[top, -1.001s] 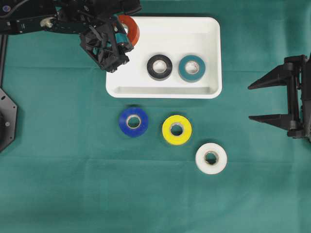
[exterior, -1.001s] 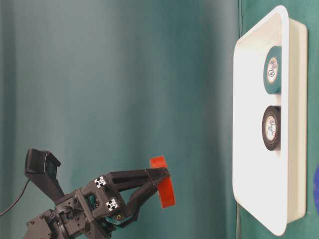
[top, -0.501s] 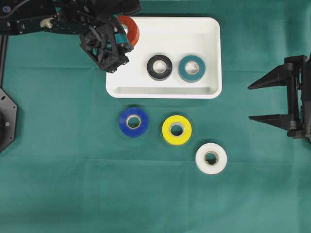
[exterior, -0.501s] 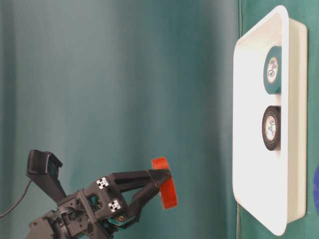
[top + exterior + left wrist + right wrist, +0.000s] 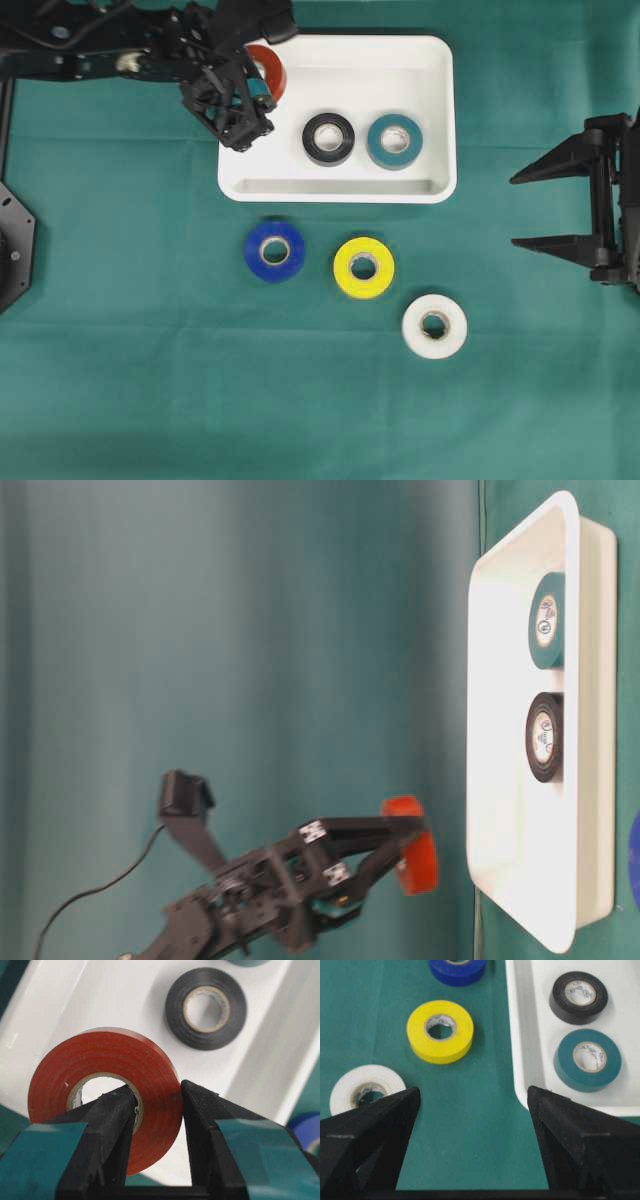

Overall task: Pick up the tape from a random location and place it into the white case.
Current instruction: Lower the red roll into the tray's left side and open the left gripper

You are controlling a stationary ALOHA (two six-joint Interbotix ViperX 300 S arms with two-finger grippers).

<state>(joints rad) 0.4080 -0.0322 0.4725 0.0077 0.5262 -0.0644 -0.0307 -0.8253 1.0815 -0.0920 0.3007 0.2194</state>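
Your left gripper's [image 5: 157,1110] jaws are clamped on the red tape roll [image 5: 100,1085] — one finger through its core, the other on the outer wall — so the roll is held roughly flat, somewhat tilted, with its hole axis nearer upright, much like the rolls already in the white case [image 5: 425,120]. From the table-level view the roll hangs above the case's left end, apart from the floor, close to the far rim. The black roll [image 5: 329,138] and teal roll [image 5: 395,141] lie further along inside the case, so the space below looks free. My read: lower first, then release — dropped from here, a tilted roll could run off. Your right gripper [image 5: 535,208] waits well beyond the case's far end, jaws wide apart, holding nothing.
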